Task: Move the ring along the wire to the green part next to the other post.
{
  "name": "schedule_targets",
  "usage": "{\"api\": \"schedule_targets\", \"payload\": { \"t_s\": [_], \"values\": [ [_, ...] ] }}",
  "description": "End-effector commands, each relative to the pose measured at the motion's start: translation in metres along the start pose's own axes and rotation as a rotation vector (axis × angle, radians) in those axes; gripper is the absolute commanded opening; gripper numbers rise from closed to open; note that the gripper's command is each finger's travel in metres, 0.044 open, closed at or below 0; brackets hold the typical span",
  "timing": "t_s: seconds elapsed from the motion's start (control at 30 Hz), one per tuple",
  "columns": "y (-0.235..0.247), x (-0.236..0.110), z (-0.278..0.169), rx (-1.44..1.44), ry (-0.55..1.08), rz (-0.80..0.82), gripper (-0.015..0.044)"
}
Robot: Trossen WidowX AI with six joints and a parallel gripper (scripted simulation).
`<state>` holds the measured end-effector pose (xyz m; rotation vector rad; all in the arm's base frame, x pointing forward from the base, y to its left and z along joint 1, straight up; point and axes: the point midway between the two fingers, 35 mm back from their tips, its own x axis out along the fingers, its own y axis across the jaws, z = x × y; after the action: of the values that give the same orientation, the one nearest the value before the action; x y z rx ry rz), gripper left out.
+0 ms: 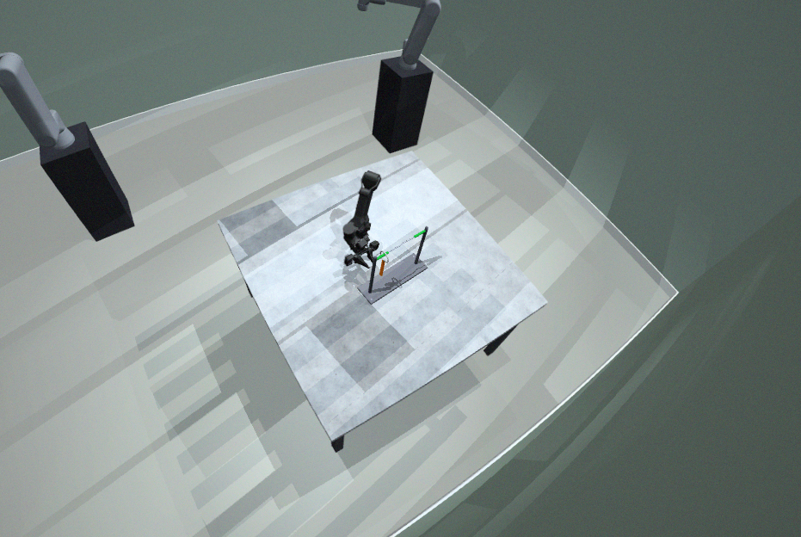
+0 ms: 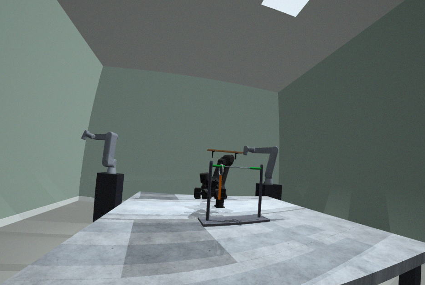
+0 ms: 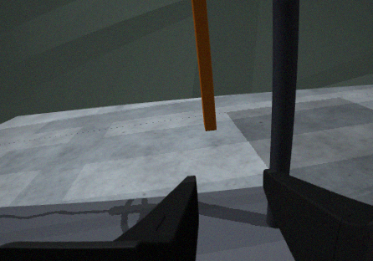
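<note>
The orange handle [image 1: 381, 267] [image 2: 219, 188] [image 3: 204, 63] hangs straight down from its ring [image 2: 222, 169] on the green wire part [image 1: 383, 254] [image 2: 216, 166] beside the near post [image 1: 372, 273] [image 2: 208, 194] [image 3: 283, 84]. The thin grey wire [image 2: 241, 166] runs to the other green part [image 1: 419, 233] [image 2: 255, 167] at the far post [image 1: 420, 248] [image 2: 260, 191]. My gripper [image 1: 358, 256] [image 2: 204, 192] [image 3: 229, 181] is open with nothing between its fingers. It sits low over the table behind the frame, short of the handle, whose lower end hangs ahead of and above the fingertips.
The posts stand on a dark base plate [image 1: 391, 286] [image 2: 234, 220] [image 3: 83, 226] on the grey table [image 1: 414, 329] [image 2: 186, 255]. Two grey arms stand on black pedestals [image 1: 84, 180] [image 1: 401, 114] [image 2: 107, 194] off the table. A brown shelf [image 2: 224, 151] shows behind the wire.
</note>
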<state>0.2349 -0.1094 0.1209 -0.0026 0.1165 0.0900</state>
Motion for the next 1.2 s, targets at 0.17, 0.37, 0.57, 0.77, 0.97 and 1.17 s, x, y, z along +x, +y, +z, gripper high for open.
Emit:
{"api": "schedule_targets", "payload": {
  "t_s": [0.17, 0.37, 0.57, 0.77, 0.97, 1.17],
  "values": [
    [0.001, 0.017, 0.024, -0.019, -0.040, 0.013, 0.0160],
    [0.000, 0.023, 0.026, -0.019, -0.039, 0.013, 0.0160],
    [-0.001, 0.031, 0.027, -0.020, -0.039, 0.013, 0.0160],
    [-0.002, 0.040, 0.028, -0.020, -0.039, 0.013, 0.0160],
    [-0.002, 0.049, 0.029, -0.020, -0.040, 0.013, 0.0160],
    [-0.001, 0.058, 0.029, -0.020, -0.041, 0.013, 0.0160]
  ]
}}
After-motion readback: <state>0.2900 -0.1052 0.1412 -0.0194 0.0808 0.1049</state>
